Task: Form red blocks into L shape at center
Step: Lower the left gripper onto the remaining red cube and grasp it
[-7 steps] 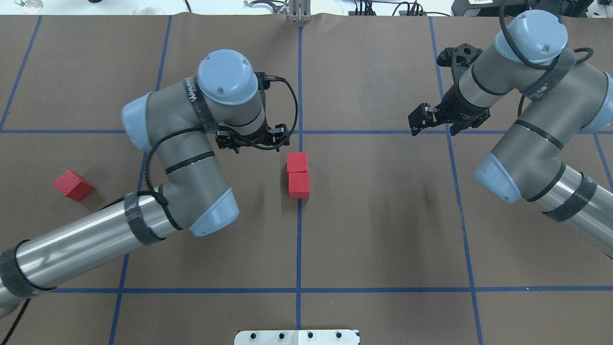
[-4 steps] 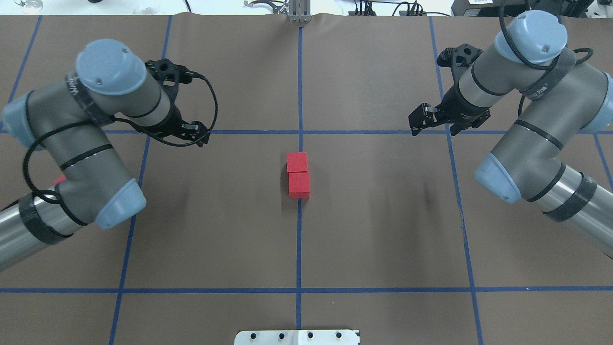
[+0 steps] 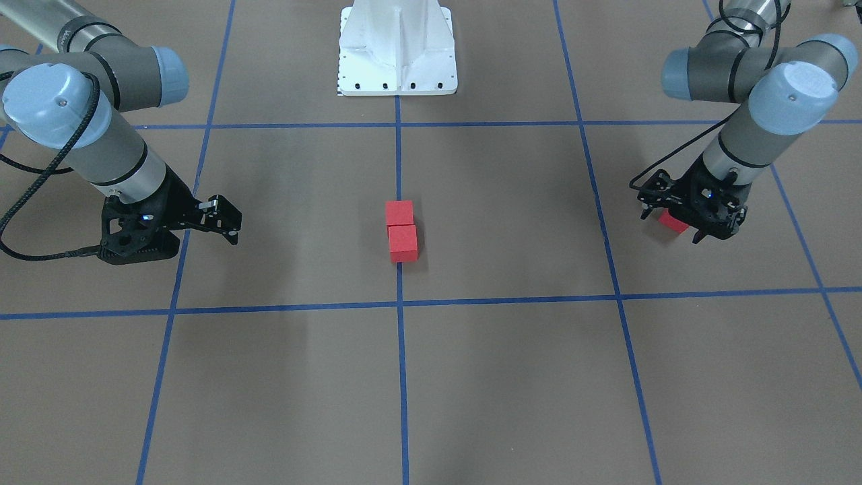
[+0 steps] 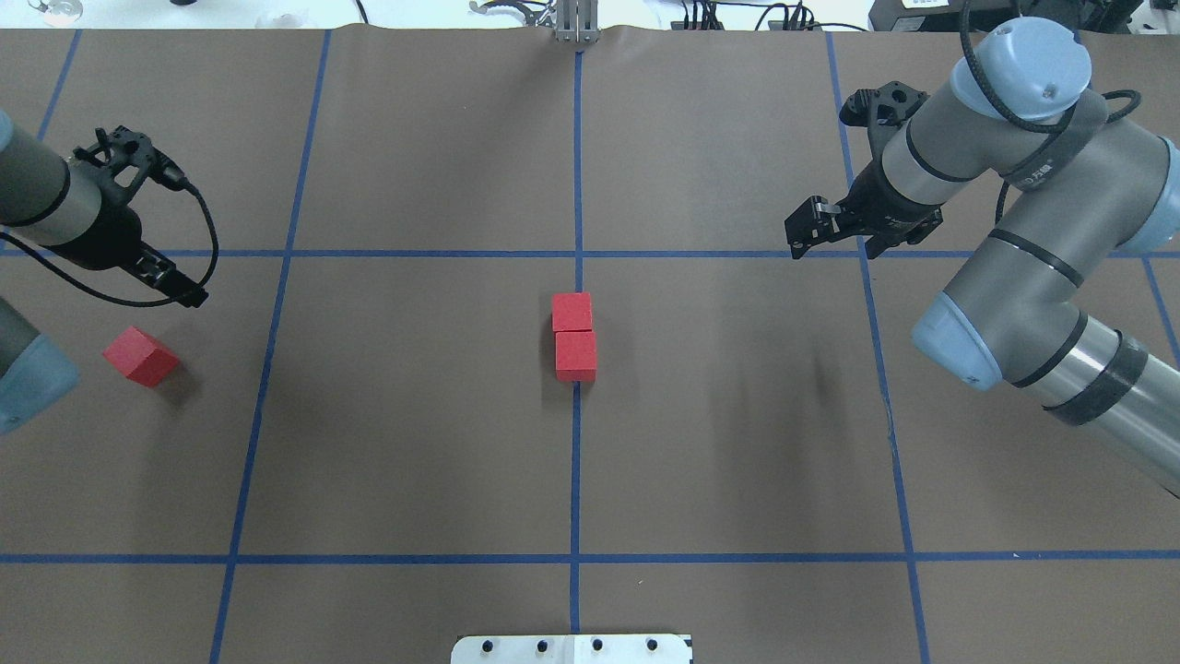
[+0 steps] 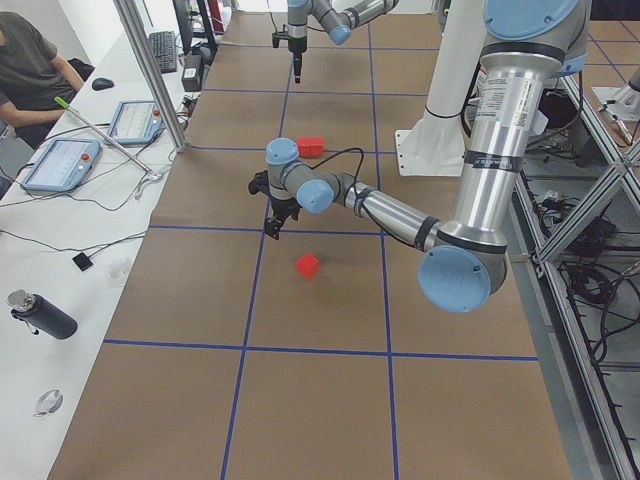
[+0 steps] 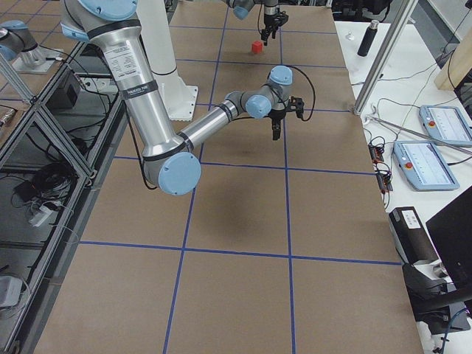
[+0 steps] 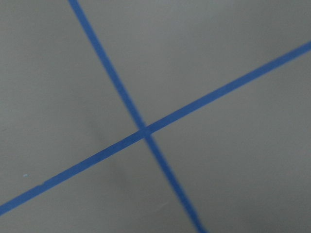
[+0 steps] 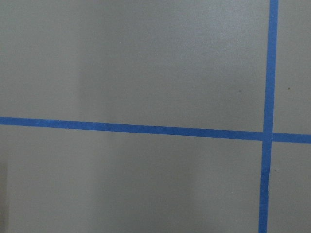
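Two red blocks [image 4: 572, 312] [image 4: 576, 356] lie touching in a short column on the central blue tape line [image 4: 576, 461]; they also show in the front view [image 3: 399, 213] [image 3: 403, 243]. The third red block [image 4: 140, 356] lies alone at the far left, turned at an angle. My left gripper [image 4: 184, 288] hovers just beyond it, above the floor, and looks open and empty. In the front view the gripper [image 3: 672, 229] partly hides this block [image 3: 675, 223]. My right gripper [image 4: 802, 229] hangs over the right grid line, looks open and holds nothing.
The white robot base plate [image 4: 572, 648] sits at the near edge. A side desk with tablets [image 5: 60, 165], a bottle [image 5: 40, 315] and a seated person [image 5: 30, 70] runs along the far side, behind metal frame posts [image 5: 150, 70]. Both wrist views show only brown floor and blue tape.
My left arm has swung from beside the central blocks far out to the left, ending near the lone block. The right arm and all three blocks have not moved.
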